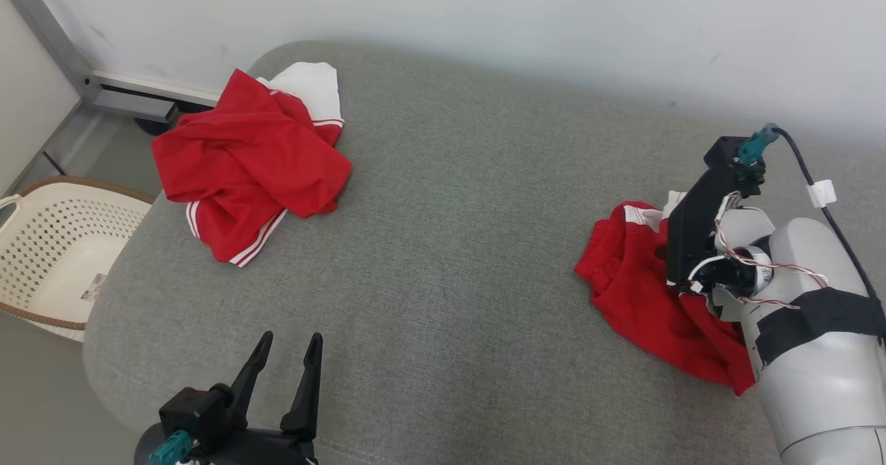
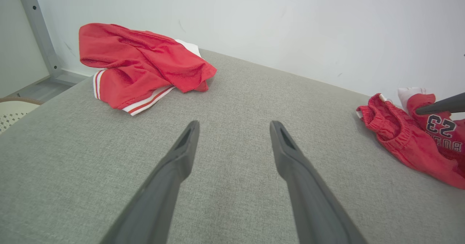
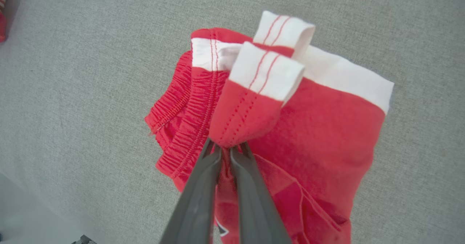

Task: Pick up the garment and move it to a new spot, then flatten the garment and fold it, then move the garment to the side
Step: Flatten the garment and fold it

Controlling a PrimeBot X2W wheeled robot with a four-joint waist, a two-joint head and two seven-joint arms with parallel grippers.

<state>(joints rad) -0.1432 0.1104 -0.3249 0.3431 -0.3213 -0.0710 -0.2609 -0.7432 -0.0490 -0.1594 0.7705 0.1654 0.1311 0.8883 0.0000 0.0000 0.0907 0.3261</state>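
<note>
A perforated cream basket (image 1: 76,187) sits on the floor at far left, below a grey metal post (image 1: 41,29) and a white wall (image 1: 519,15). Beside it, a red-and-white heap (image 1: 249,160) lies crumpled at the far left corner of the grey fabric-covered surface (image 1: 471,243). The left gripper (image 1: 291,344) hangs over the near edge with jaws spread and empty. At right, the right gripper (image 3: 226,149) is clamped on a fold of the red, white-banded garment (image 1: 630,292), which is bunched on the fabric.
</note>
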